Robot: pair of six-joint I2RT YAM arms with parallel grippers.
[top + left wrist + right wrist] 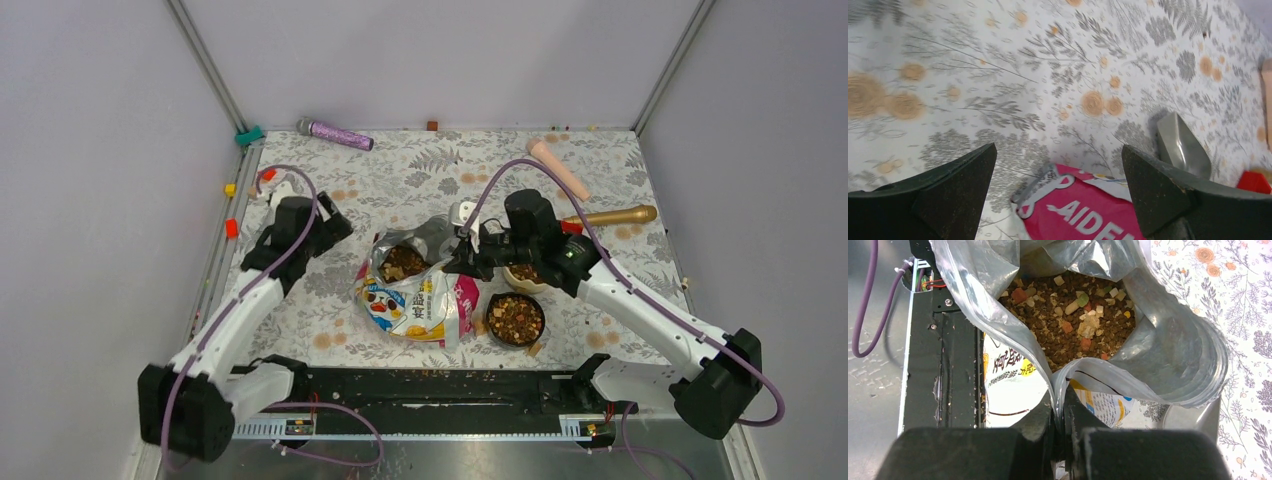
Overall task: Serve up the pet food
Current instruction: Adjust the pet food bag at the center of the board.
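Observation:
The pet food bag (415,300) lies in the middle of the table, its silver mouth spread wide. Pet food (403,262) shows inside as a brown heap with tan and orange bits (1068,325). My right gripper (463,262) is shut on the bag's rim (1058,385), which is pinched between the fingertips of the right gripper (1058,405). Right of the bag, one bowl (515,319) is full of kibble. A second bowl (527,277) is partly hidden under the right arm. My left gripper (335,228) hangs open left of the bag; beyond the tips of the left gripper (1058,172) lies the bag's pink corner (1083,212), untouched.
A purple microphone (335,133) lies at the back wall. A pink cylinder (558,168) and a gold microphone (612,215) lie at the back right. Small coloured blocks (231,228) sit along the left edge. A black rail (430,385) runs along the near edge, with loose kibble around the bowls.

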